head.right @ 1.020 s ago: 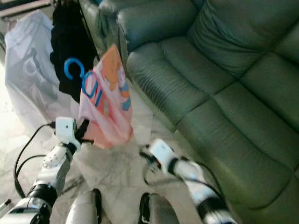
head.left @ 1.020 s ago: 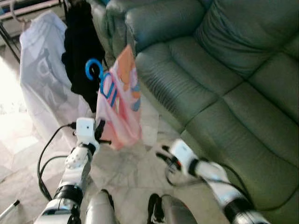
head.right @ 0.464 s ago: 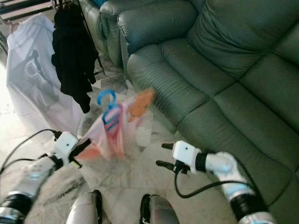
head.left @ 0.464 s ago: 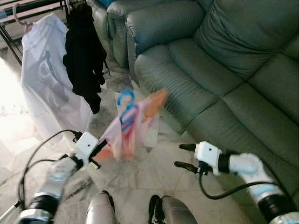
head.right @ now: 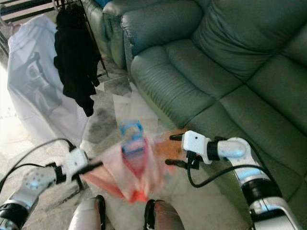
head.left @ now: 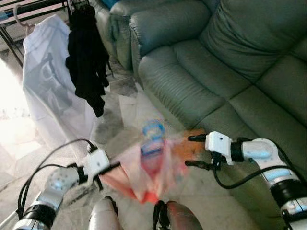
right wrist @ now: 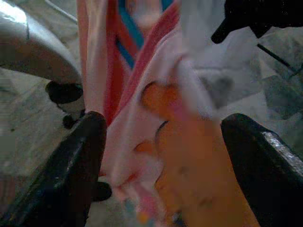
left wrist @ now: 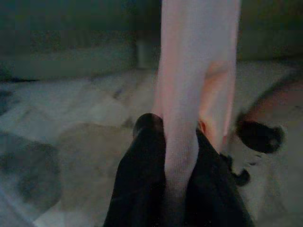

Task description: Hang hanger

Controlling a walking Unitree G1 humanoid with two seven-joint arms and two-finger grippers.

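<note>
Left eye view: left gripper (head.left: pixel 114 166) pinches the blurred pink garment (head.left: pixel 146 179) on its blue hanger (head.left: pixel 152 136), low over the marble floor (head.left: pixel 120 115) before the green sofa (head.left: pixel 230 72); right gripper (head.left: pixel 191 151) spread wide beside it. Left wrist view: fingers (left wrist: pixel 142 165) clamp the fabric. Right wrist view: fingers (right wrist: pixel 71 165) wide apart, cloth between.
</note>
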